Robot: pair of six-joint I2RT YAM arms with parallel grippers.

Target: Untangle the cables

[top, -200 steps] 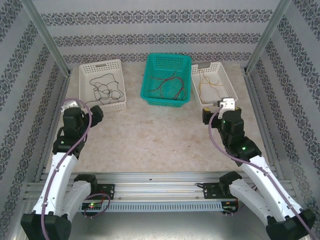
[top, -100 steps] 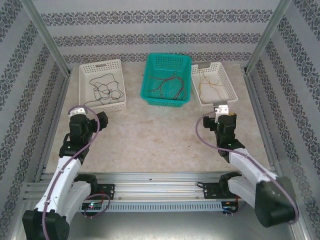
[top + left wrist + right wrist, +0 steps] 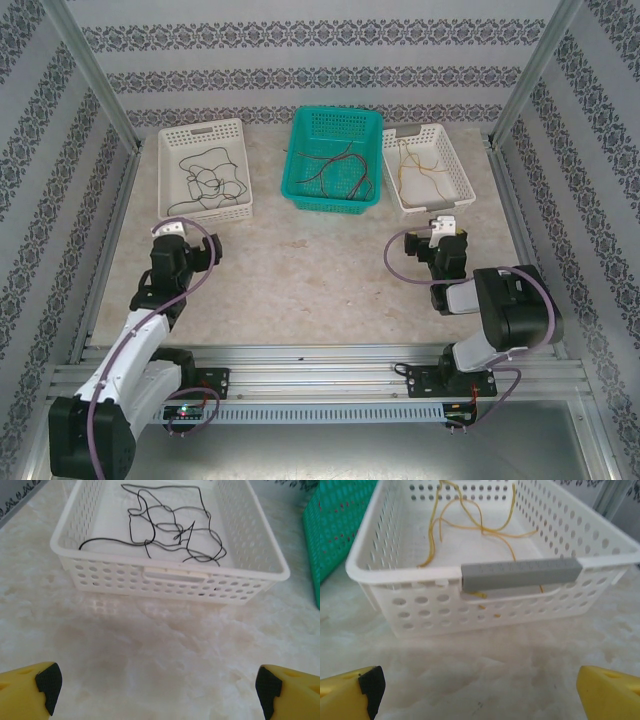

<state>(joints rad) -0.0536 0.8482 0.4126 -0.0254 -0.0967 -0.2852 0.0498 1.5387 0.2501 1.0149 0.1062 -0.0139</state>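
The cables lie in three baskets at the far side of the table. Black cables (image 3: 170, 527) are tangled in the left white basket (image 3: 243, 175). Red and dark cables (image 3: 338, 168) lie in the teal basket (image 3: 300, 150), and yellow cables (image 3: 470, 525) in the right white basket (image 3: 455, 170). My left gripper (image 3: 157, 687) hangs open over bare table just short of the left basket, its yellow fingertips (image 3: 42, 685) wide apart. In front of the right basket's near wall my right gripper (image 3: 477, 687) is open too, with nothing between its fingers.
A grey strip (image 3: 520, 573) sits on the near rim of the right basket. Patterned walls and metal posts (image 3: 95, 80) close in the table on three sides. Bare marble tabletop (image 3: 310, 270) stretches between the baskets and the arm bases.
Both arms have drawn back from the baskets toward the near edge, the right arm folding up tightly. Both grippers stayed open. The cables have not moved.
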